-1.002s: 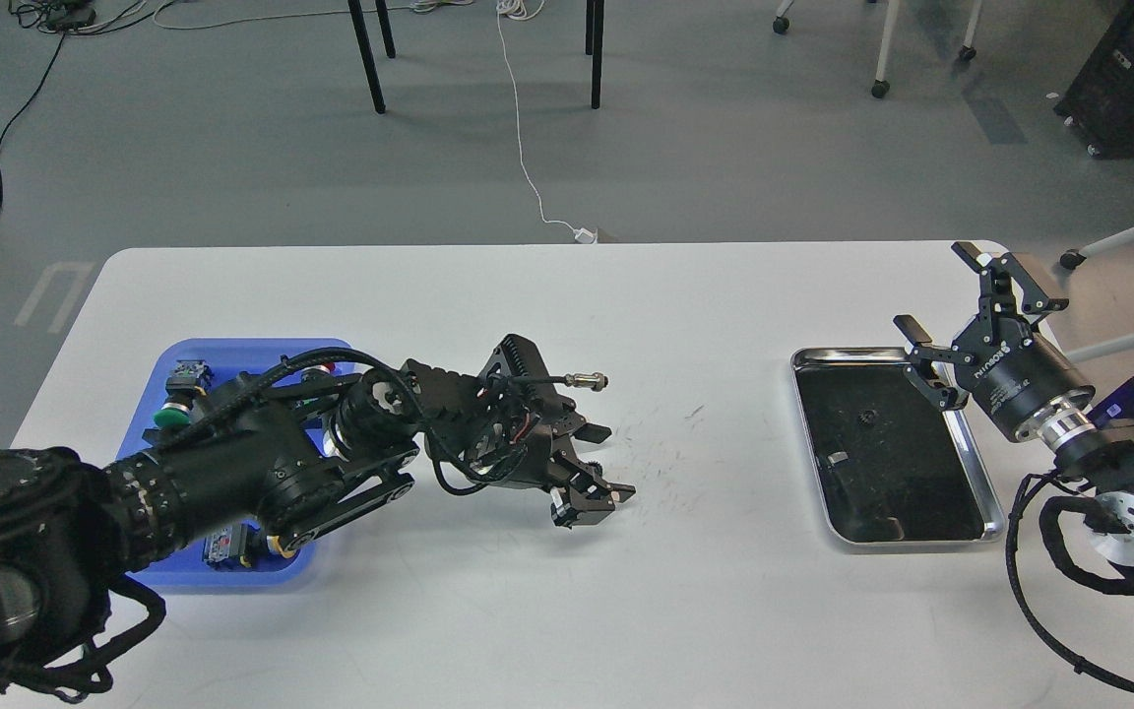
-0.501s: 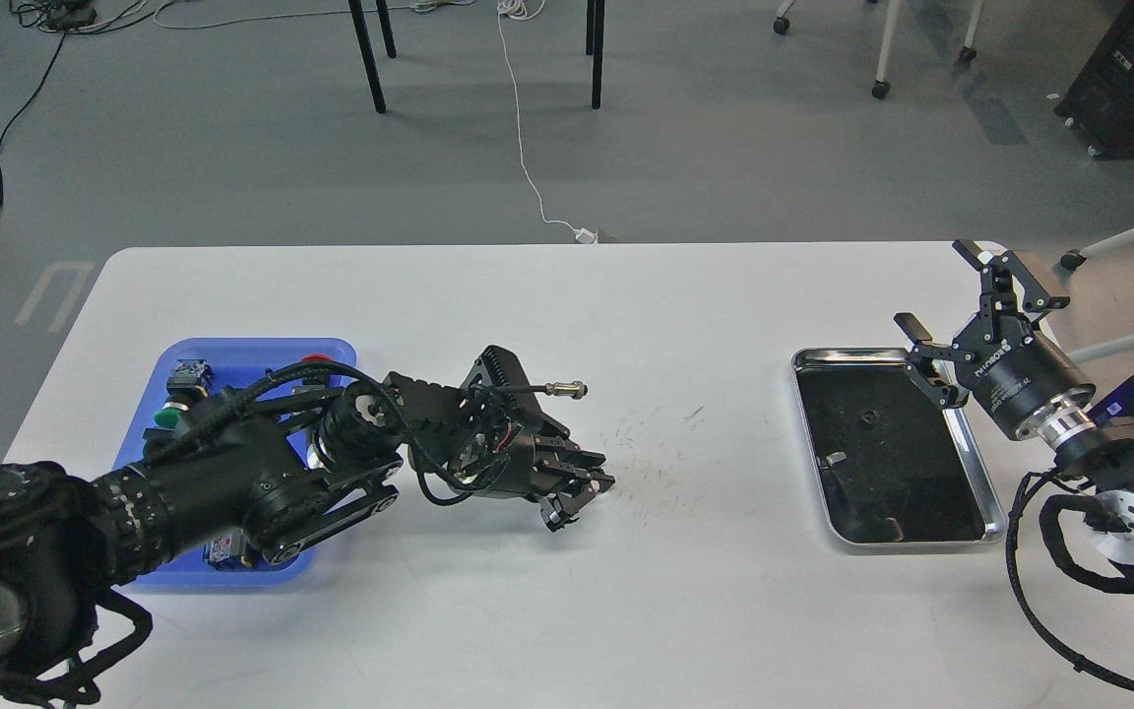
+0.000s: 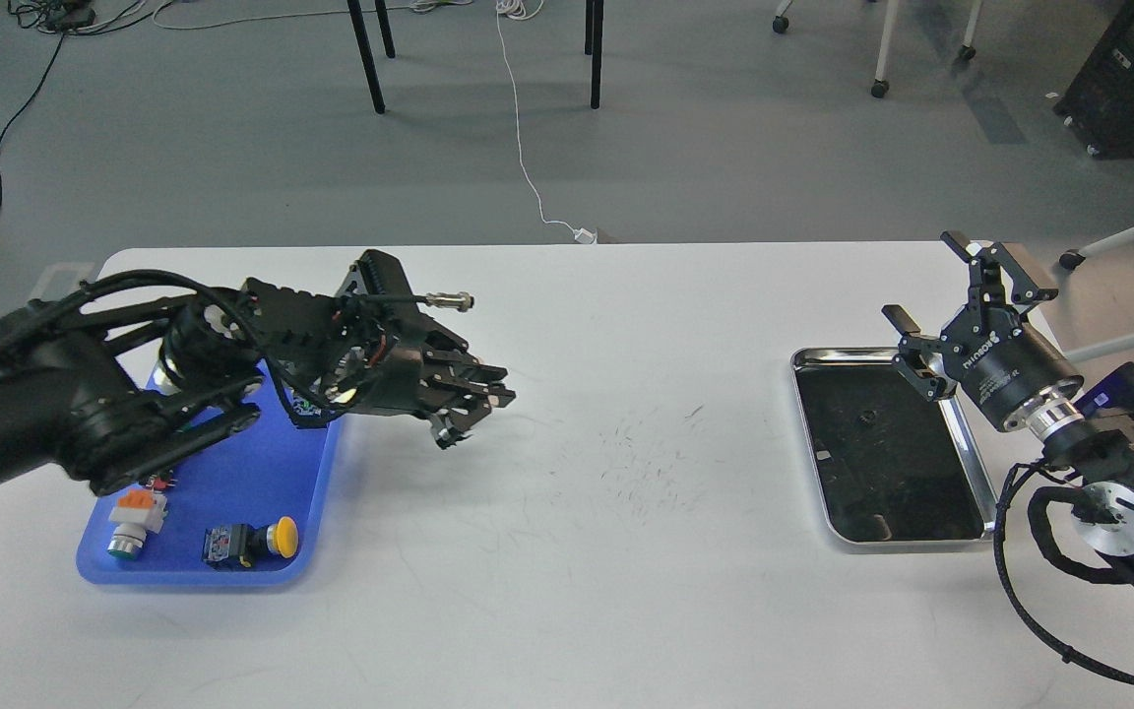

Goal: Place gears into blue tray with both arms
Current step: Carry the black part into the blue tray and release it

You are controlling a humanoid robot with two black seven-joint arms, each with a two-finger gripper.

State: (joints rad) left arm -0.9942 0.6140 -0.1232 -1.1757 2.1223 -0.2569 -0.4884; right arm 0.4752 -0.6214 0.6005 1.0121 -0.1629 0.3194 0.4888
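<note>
Blue tray point(image 3: 232, 492) partly behind left arm point(image 3: 85, 414)

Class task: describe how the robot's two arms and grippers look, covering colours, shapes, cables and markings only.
Both arms are black and jointed. The right arm has silver wrist rings, looping black cables and white lettering on its two-finger right gripper. The left arm carries black cable bundles and a protruding silver connector above the black left gripper.

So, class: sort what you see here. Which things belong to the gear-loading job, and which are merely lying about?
Belonging to the job:
- blue tray
- gear, lying in the silver tray
- left gripper
- right gripper

Lying about:
- yellow-capped switch and orange-topped switch in the blue tray
- white cable on the floor
</note>
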